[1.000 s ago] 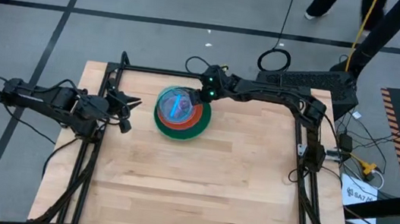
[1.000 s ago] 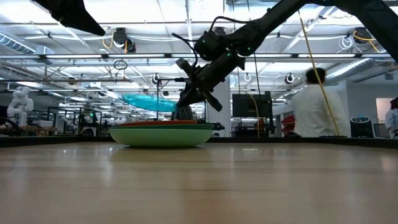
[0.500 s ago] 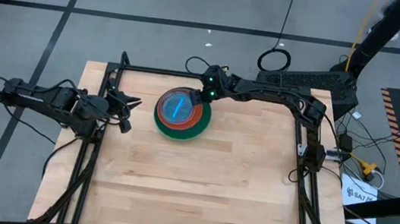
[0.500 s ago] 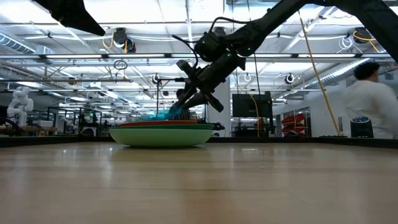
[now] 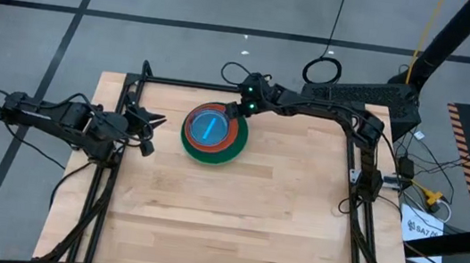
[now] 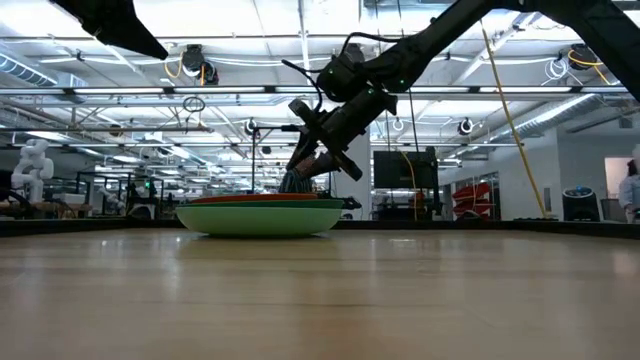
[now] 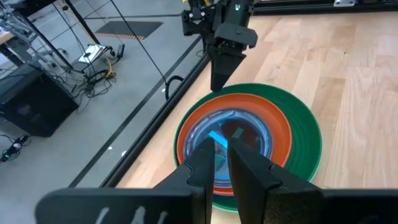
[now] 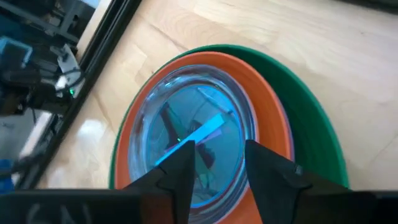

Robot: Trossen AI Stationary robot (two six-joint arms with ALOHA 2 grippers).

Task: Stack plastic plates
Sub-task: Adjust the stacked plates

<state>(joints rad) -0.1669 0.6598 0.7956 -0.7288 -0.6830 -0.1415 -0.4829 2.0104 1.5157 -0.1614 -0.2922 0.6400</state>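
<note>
Apparently finished: translucent blue plate [image 5: 209, 127] nested atop the plate stack [image 5: 223, 153] at upper centre of the counter [image 5: 233, 221], right gripper [image 5: 235, 110] parted and empty beside it, left gripper [image 5: 147, 133] narrow, waiting left.

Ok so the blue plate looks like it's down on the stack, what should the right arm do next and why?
Probably lift the right pincer up and away. The translucent blue plate lies flat inside the red-orange plate, on the dark green plate, and the pincer is open at the stack's rim, holding nothing. The left pincer waits at the table's left edge.
</note>
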